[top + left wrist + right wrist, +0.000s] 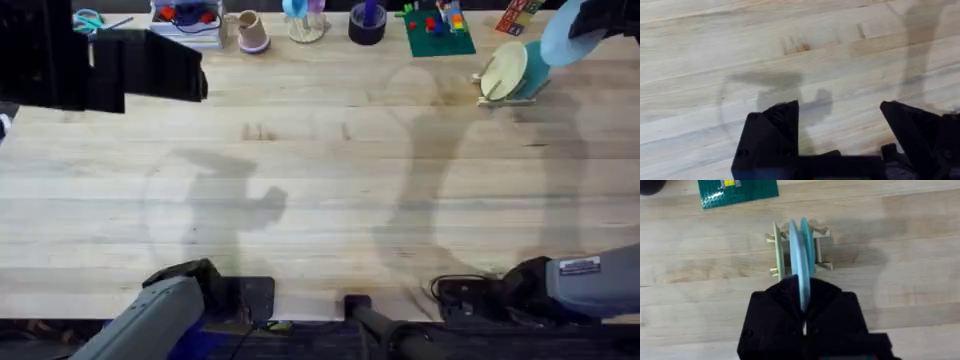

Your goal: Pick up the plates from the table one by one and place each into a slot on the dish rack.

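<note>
My right gripper [804,287] is shut on the rim of a pale sky blue plate [800,262], which it holds upright and edge-on just above the dish rack [821,266]. In the overhead view that plate [565,42] hangs at the far right, beside the rack [497,97]. A cream-yellow plate [505,68] and a teal plate [537,68] stand in the rack's slots. My left gripper [840,107] is open over the bare table [740,45] near its base, with nothing between its fingers.
A green baseplate with blocks [438,32], a dark tape roll [367,25], a cup [250,30] and other small items line the far edge. My left gripper hangs at the far left. The wide middle of the tabletop [320,170] is bare.
</note>
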Robot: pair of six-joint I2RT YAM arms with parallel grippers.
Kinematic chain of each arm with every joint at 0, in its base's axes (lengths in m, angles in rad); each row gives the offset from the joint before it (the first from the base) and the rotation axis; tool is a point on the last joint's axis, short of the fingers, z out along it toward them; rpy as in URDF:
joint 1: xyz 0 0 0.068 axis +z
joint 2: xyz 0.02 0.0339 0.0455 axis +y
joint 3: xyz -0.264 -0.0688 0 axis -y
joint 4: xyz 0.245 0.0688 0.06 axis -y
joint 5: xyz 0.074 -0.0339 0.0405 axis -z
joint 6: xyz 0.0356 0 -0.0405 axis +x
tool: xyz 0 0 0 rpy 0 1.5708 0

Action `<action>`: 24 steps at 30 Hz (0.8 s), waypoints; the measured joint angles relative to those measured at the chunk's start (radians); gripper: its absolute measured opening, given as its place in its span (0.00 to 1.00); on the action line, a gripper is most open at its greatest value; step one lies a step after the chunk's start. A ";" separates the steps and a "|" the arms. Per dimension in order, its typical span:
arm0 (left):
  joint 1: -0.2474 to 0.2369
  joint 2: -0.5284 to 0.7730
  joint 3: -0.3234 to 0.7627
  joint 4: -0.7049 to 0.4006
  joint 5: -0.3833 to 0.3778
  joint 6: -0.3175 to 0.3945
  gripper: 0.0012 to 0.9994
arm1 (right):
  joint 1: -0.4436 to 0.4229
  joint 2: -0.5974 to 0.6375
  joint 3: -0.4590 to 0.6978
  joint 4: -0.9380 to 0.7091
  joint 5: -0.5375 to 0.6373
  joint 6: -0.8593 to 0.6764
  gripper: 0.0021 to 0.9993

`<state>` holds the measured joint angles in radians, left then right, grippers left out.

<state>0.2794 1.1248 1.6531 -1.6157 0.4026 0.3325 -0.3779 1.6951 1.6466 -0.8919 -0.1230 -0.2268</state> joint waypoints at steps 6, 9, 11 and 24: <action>0.000 0.000 0.000 0.000 0.000 0.000 0.99 | 0.000 0.025 0.000 0.026 0.002 -0.003 0.03; 0.000 0.000 0.000 0.000 0.000 0.000 0.99 | 0.000 0.025 0.000 0.031 0.003 -0.004 0.03; 0.000 0.000 0.000 0.000 0.000 0.000 0.99 | 0.000 0.026 0.000 0.031 0.003 -0.006 0.03; 0.000 0.000 0.000 0.000 0.000 0.000 0.99 | 0.046 0.044 0.000 0.055 0.017 -0.005 0.03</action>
<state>0.2794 1.1248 1.6531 -1.6157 0.4026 0.3325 -0.3314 1.7395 1.6470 -0.8364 -0.1058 -0.2321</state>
